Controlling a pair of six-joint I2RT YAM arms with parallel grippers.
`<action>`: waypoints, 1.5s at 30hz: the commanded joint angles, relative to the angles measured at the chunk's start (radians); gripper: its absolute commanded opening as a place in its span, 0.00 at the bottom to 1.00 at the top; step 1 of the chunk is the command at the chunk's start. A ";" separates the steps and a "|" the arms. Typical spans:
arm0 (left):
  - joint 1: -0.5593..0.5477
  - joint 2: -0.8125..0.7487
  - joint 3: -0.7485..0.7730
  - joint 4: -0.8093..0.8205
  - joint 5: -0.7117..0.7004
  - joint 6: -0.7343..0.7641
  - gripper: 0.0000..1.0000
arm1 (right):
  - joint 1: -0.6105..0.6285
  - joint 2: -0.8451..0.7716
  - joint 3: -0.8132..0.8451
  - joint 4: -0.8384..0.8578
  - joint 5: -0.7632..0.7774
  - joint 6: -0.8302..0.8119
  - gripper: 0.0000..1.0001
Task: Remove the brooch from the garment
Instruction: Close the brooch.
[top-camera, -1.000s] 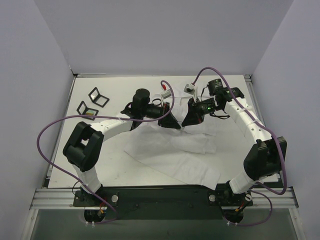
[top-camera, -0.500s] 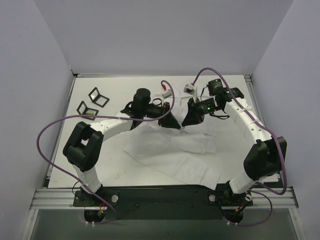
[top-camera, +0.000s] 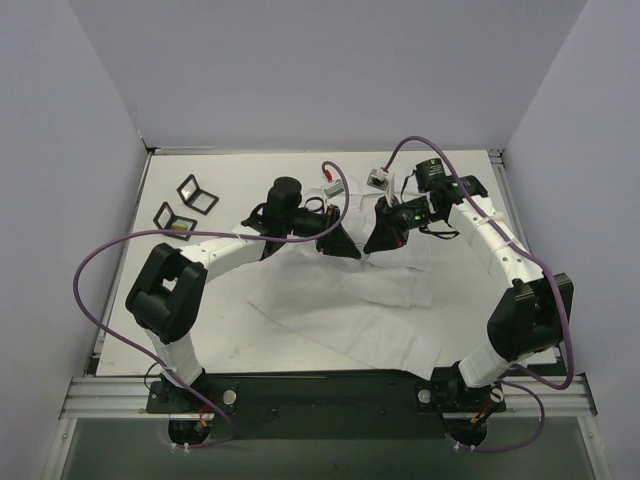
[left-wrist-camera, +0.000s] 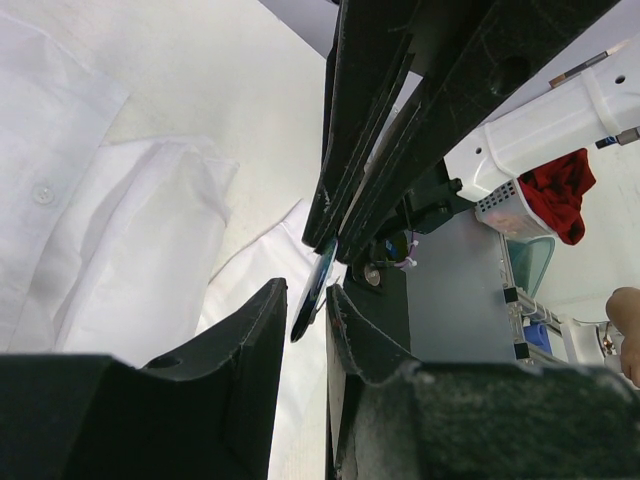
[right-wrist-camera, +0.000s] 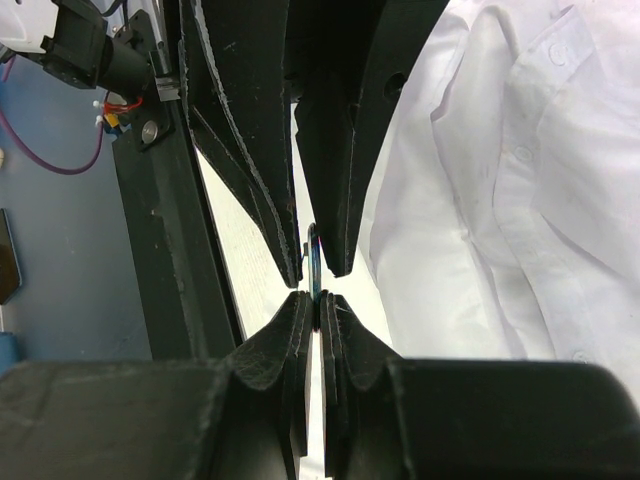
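Finds the counter (top-camera: 230, 170) carrying the crumpled white garment (top-camera: 340, 310). Above its far part, meets the left end effector (left-wrist-camera: 307, 293) narrowly parted and the right end effector (right-wrist-camera: 316, 300) pinched tight on the thin dark brooch (right-wrist-camera: 314, 262) between both.

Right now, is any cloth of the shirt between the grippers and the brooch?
Nothing visible. The right gripper is shut directly on the brooch; the left gripper stands slightly open around it. The shirt lies on the table below.
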 joint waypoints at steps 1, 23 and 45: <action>0.004 -0.037 0.036 0.013 -0.030 0.020 0.32 | 0.019 -0.050 -0.003 -0.027 -0.049 -0.023 0.00; 0.000 -0.036 0.030 0.065 -0.010 -0.021 0.25 | 0.031 -0.038 0.002 -0.029 -0.046 -0.020 0.00; -0.005 -0.031 0.025 0.078 -0.023 -0.041 0.27 | 0.042 -0.033 0.006 -0.027 -0.041 -0.017 0.00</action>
